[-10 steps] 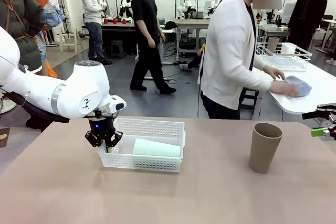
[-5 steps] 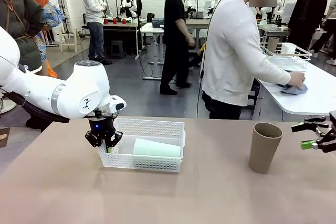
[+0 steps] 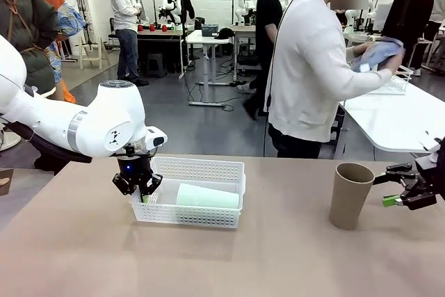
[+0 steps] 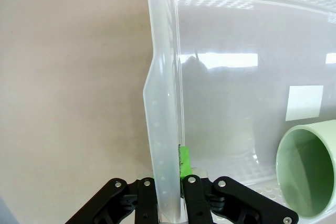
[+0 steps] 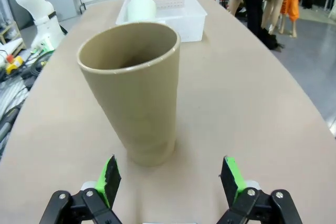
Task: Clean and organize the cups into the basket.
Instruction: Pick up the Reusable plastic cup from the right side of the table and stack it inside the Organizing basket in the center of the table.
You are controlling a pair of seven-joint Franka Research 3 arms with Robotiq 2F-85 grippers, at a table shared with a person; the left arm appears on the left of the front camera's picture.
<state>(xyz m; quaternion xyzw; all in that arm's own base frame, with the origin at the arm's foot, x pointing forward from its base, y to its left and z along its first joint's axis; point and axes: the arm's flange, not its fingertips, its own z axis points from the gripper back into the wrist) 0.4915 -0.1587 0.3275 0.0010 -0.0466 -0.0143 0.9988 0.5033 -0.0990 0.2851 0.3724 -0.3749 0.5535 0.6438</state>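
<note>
- Lab table: basket left, mint cup lying inside.
- Left end effector clenched on basket wall.
- Right end effector released beside upright brown cup; straddle mid-body before closing.

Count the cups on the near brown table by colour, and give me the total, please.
Pale mint green tapered tumbler, lying in the white lattice plastic basket: 1
Matte tan-brown tapered tumbler, standing upright: 1
Total: 2
</note>
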